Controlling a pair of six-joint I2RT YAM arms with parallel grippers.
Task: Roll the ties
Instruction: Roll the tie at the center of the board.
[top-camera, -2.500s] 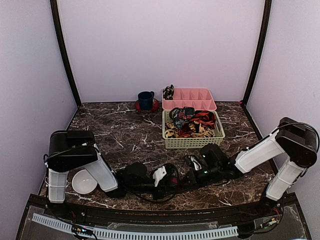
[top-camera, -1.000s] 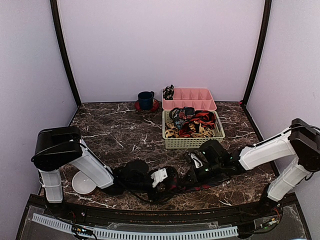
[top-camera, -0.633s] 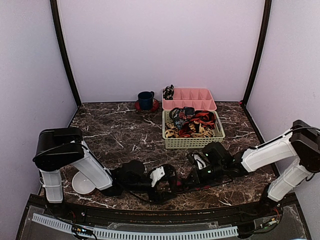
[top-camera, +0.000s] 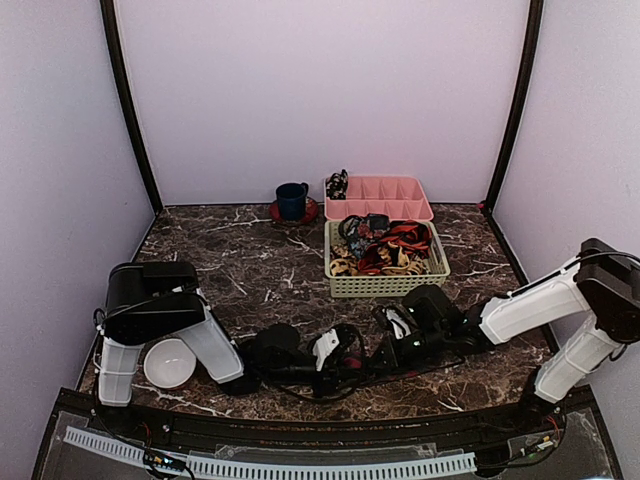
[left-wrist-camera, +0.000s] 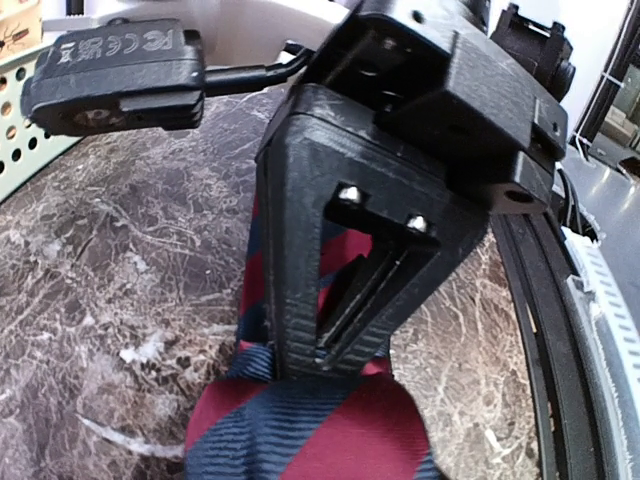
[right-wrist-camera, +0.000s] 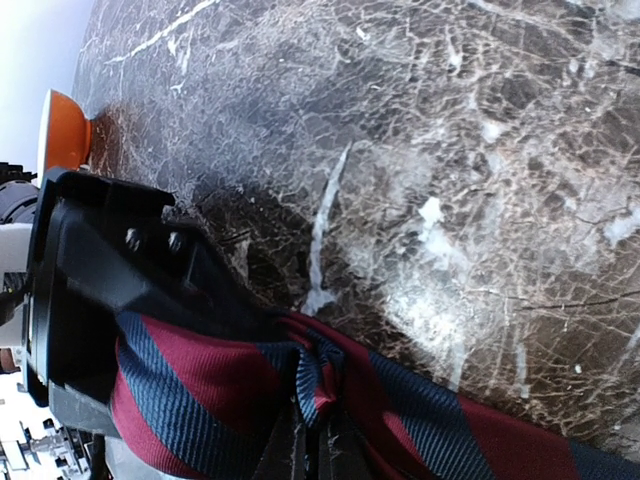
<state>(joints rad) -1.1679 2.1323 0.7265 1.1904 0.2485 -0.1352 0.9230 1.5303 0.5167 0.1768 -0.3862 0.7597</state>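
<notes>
A navy tie with red diagonal stripes (left-wrist-camera: 320, 430) lies at the table's front middle, stretched between my two grippers. My left gripper (top-camera: 345, 358) has the tie's cloth wrapped over its fingers, which are hidden in the left wrist view. Its black housing (right-wrist-camera: 100, 250) shows in the right wrist view with the tie (right-wrist-camera: 200, 390) across it. My right gripper (top-camera: 380, 352) faces it, almost touching. Its fingers (left-wrist-camera: 330, 350) are closed on a bunched fold of the tie, also seen in the right wrist view (right-wrist-camera: 315, 450).
A green basket (top-camera: 387, 285) with several loose ties stands behind the grippers. A pink divided tray (top-camera: 400, 200) holds one coiled tie (top-camera: 337, 184) at its left end. A blue cup (top-camera: 292, 200) stands at the back. A white bowl (top-camera: 168, 362) sits by the left arm's base.
My left arm's upper part has swung right and its wrist has turned, with the tie on it. My right gripper has stayed against it, shifting only slightly.
</notes>
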